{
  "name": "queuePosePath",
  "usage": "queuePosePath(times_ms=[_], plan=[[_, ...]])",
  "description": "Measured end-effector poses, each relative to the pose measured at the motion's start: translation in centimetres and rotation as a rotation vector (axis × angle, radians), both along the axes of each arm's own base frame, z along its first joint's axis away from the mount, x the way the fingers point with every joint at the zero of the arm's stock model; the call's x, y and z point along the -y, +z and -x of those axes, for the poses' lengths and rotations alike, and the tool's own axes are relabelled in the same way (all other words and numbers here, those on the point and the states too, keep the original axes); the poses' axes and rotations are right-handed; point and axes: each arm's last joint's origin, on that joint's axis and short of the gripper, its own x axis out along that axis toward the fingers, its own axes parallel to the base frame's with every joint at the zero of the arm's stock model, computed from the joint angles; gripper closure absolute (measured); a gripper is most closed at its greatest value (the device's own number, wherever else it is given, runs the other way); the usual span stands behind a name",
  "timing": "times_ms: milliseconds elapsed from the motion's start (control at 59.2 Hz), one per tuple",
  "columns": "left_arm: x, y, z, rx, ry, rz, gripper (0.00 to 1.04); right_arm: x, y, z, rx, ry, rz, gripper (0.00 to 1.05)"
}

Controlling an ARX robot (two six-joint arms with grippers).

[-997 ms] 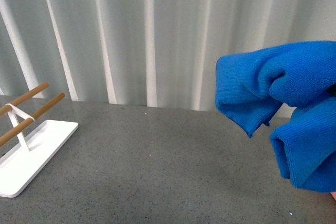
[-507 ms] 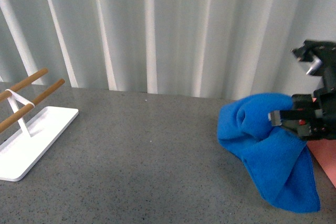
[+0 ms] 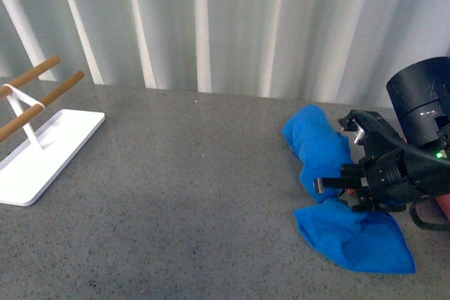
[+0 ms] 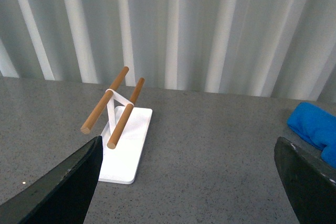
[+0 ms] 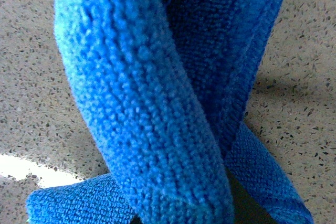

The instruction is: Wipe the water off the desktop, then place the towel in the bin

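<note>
Lowered since half a second ago, the right tool [image 3: 341,156] now sits close over the desk [image 3: 197,194], and the towel [image 3: 316,142], which then hung draped from it, lies bunched on the surface. A second ago the cloth was lifted high and filled the right of the front view.

The towel is bright blue, plain, with a nubbly microfibre pile. It rests at the right of the desk in two lumps: a thick roll toward the curtain and a flatter folded flap nearer the robot, joined under the tool. The right tool's fingers pinch the roll between them. In the right wrist view the towel [image 5: 157,93] fills most of the picture as two crossing folds over the speckled grey desk [image 5: 299,87].

The left tool [image 4: 187,145] hangs with its fingers spread wide, holding nothing. The white rack [image 3: 42,159] with two wooden rods stands well apart at the desk's left.
</note>
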Motion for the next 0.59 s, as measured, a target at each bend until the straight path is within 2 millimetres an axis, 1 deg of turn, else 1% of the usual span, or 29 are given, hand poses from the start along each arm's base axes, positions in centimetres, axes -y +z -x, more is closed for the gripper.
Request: queuePosePath(times_ms=[152, 321, 389, 473, 592], plan=[[0.0, 0.0, 0.0, 0.000, 0.000, 0.000, 0.07, 1.4, -0.4, -0.7, 0.005, -0.036, 0.018, 1.00], [0.0, 0.0, 0.0, 0.000, 0.000, 0.000, 0.07, 2.4, -0.8, -2.4, 0.033, -0.063, 0.079, 1.00], [0.0, 0.0, 0.0, 0.000, 0.000, 0.000, 0.07, 2.5, -0.9, -3.2, 0.051, -0.069, 0.095, 1.00], [0.0, 0.0, 0.0, 0.000, 0.000, 0.000, 0.07, 2.3, -1.0, -4.9, 0.090, -0.061, 0.099, 1.00], [0.0, 0.0, 0.0, 0.000, 0.000, 0.000, 0.07, 1.3, -1.2, -7.4, 0.142, -0.021, 0.103, 1.00]])
